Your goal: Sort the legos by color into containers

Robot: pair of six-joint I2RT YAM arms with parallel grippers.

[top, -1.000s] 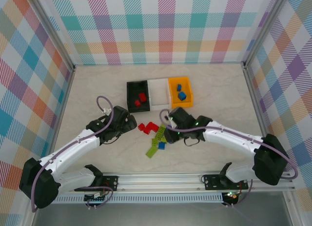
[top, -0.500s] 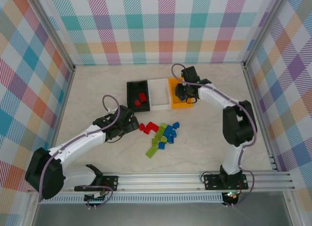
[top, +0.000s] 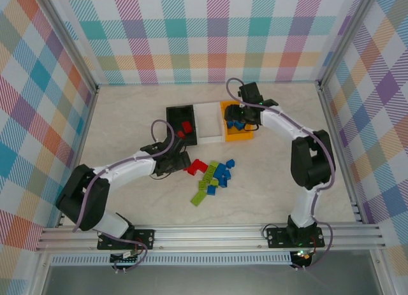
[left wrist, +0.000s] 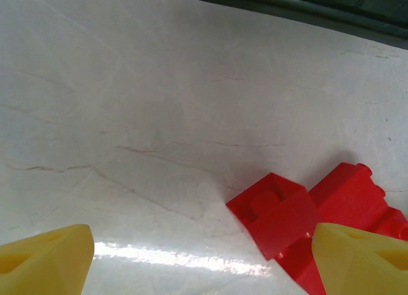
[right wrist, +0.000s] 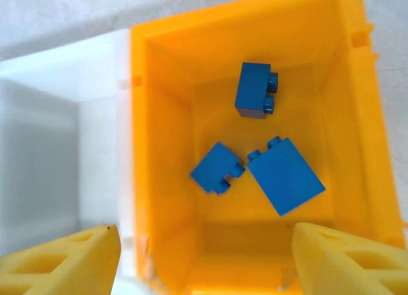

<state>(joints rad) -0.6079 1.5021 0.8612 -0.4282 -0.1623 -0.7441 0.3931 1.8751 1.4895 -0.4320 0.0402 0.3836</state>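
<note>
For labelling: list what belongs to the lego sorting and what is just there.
Job: loose legos; black bin with red legos; white bin; orange bin with blue legos.
Just there: checked walls; front rail.

Three bins point(top: 209, 120); inside, three blue bricks point(right wrist: 284, 176), two red bricks point(top: 185, 127); roughly ten loose.

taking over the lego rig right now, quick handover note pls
Left hand: open, empty, low over the table beside a red brick.
Right hand: open, empty, above the orange bin.
Done: three blue bricks in the orange bin; red bricks in the black bin.
Left: a pile of red, green and blue on the table; no green in the white bin yet.
</note>
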